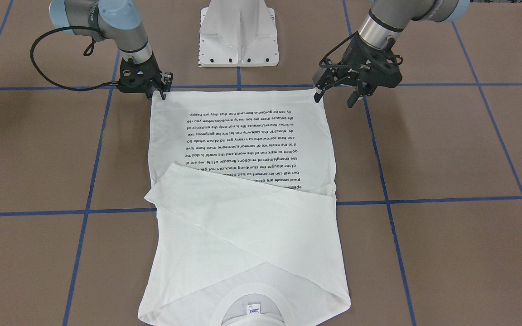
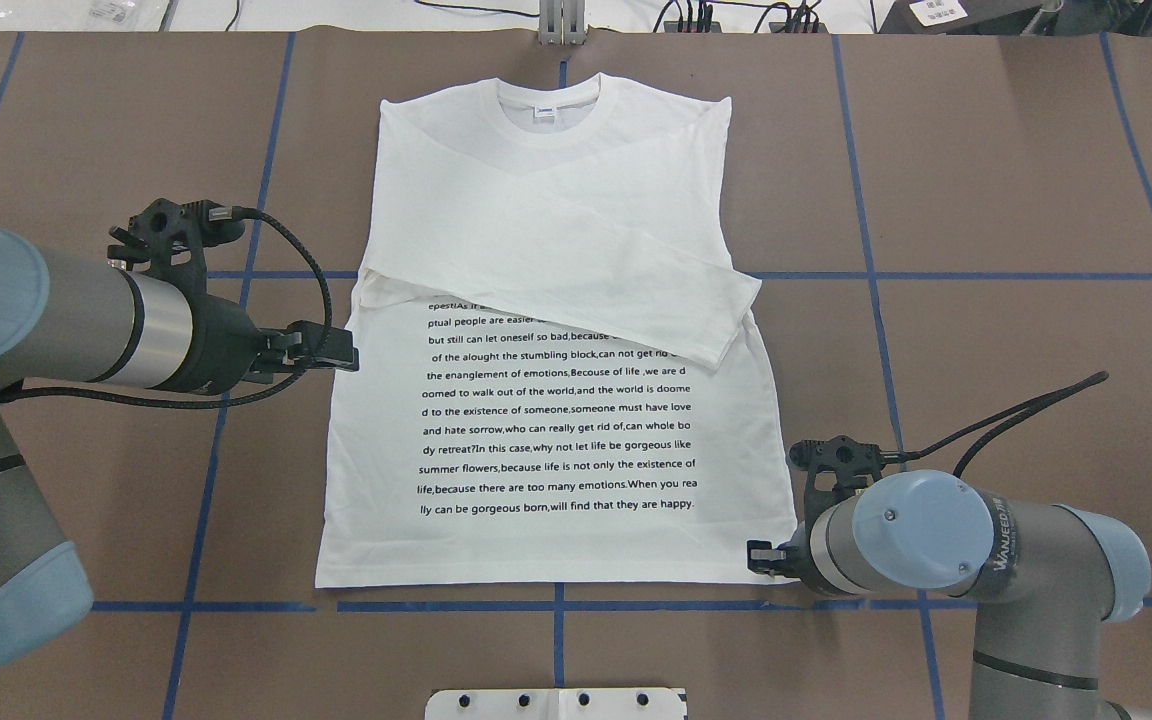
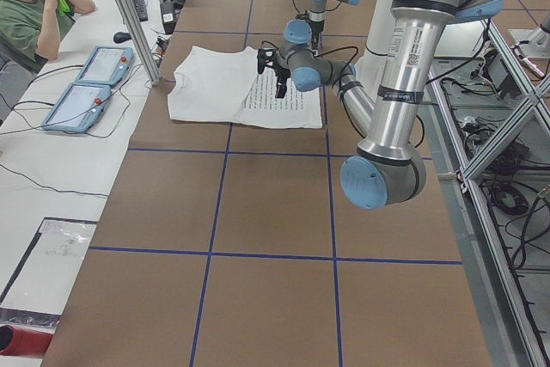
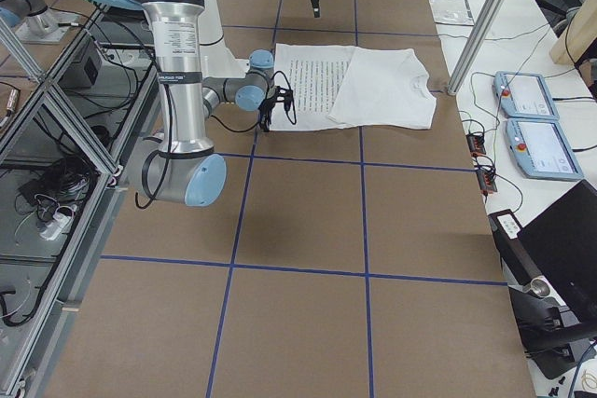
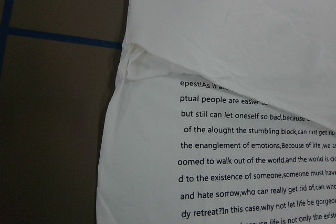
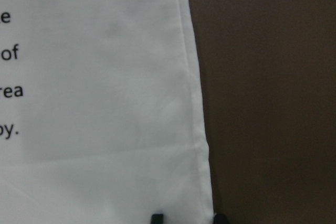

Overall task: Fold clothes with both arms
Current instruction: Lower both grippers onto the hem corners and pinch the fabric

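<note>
The white long-sleeved T-shirt lies flat on the brown table, printed text up, collar and neck label on the far side from the robot. Both sleeves are folded across the chest. My right gripper is low at the hem's right corner; in the right wrist view its two fingertips stand apart on either side of the shirt's side edge. My left gripper hangs open above the table beside the shirt's left edge. The left wrist view shows the armpit fold.
The white pedestal base stands at the robot's edge of the table, just behind the hem. Blue tape lines grid the brown surface. Beyond the table's far side sit a person, two teach pendants and an aluminium post.
</note>
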{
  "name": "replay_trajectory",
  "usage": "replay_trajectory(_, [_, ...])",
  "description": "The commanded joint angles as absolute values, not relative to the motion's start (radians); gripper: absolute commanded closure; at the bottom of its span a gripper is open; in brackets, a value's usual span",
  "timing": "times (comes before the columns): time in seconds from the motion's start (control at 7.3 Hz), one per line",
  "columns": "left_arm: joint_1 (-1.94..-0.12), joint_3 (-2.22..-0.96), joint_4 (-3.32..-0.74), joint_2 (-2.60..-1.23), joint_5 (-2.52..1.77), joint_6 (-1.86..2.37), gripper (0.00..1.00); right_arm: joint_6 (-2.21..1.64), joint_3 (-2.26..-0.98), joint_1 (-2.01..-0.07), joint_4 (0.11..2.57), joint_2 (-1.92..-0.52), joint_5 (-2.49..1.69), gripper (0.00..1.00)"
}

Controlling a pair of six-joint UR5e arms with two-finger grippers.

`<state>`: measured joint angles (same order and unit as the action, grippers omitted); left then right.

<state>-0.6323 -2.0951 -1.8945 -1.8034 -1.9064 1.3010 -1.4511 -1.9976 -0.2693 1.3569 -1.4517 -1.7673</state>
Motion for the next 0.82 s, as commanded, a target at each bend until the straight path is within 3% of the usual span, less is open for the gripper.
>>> replay_trajectory(0.0, [-0.632, -2.091, -1.894, -1.809, -1.905, 1.302, 0.0, -1.451, -1.999, -0.268, 1.356, -1.45, -1.769, 0.91])
replay_trajectory(0.14, [-0.632, -2.089, -1.896, -1.81, -1.899, 1.304, 0.0, -1.451, -2.008, -0.27, 1.356, -1.45, -1.769, 1.0])
replay_trajectory(0.41, [-0.611, -2.074, -1.898, -1.81, -1.893, 1.319, 0.0, -1.451, -2.049, -0.272, 1.355, -1.445, -1.764, 1.0])
replay_trajectory(0.69, [-0.437, -2.048, -1.896, -1.81, -1.85, 1.502, 0.0, -1.451, -2.098, -0.281, 1.355, -1.445, -1.764, 1.0])
